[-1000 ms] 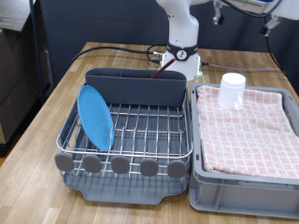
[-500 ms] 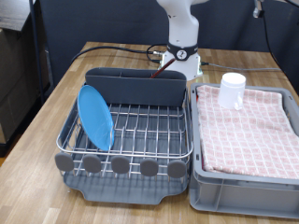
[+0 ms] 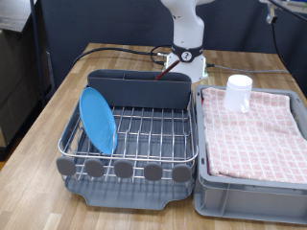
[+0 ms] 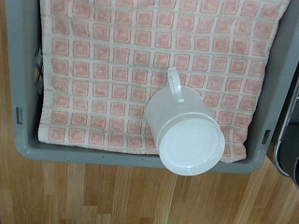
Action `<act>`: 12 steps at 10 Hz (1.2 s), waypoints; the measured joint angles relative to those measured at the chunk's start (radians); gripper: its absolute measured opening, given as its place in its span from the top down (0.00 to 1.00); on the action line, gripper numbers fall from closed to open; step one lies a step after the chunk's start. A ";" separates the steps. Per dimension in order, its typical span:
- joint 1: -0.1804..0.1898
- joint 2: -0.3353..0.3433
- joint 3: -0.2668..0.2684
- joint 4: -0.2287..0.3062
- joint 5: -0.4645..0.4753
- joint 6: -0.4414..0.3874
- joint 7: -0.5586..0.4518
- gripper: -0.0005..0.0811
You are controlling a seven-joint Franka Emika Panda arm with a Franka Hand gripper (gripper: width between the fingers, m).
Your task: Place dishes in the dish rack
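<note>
Dish rack (image 3: 134, 144) sits nearest on the bench (image 3: 43, 125), with the light-blue plate (image 3: 97, 120) already standing upright in its wires at the exterior view's left — one dish looks done. White cup (image 3: 238, 93) is not racked yet, resting upside down at the far edge of the red-checked cloth (image 3: 254, 134) in the grey crate (image 3: 249, 196), and the wrist view looks straight down on it (image 4: 187, 135). No spoon is visible; the end effector's fingers are apart.
</note>
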 joint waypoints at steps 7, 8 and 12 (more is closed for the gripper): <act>-0.002 0.050 -0.021 -0.221 -0.001 0.263 -0.140 0.01; -0.003 0.046 -0.025 -0.254 -0.001 0.329 -0.143 0.01; -0.008 0.064 -0.046 -0.250 0.015 0.309 -0.199 0.01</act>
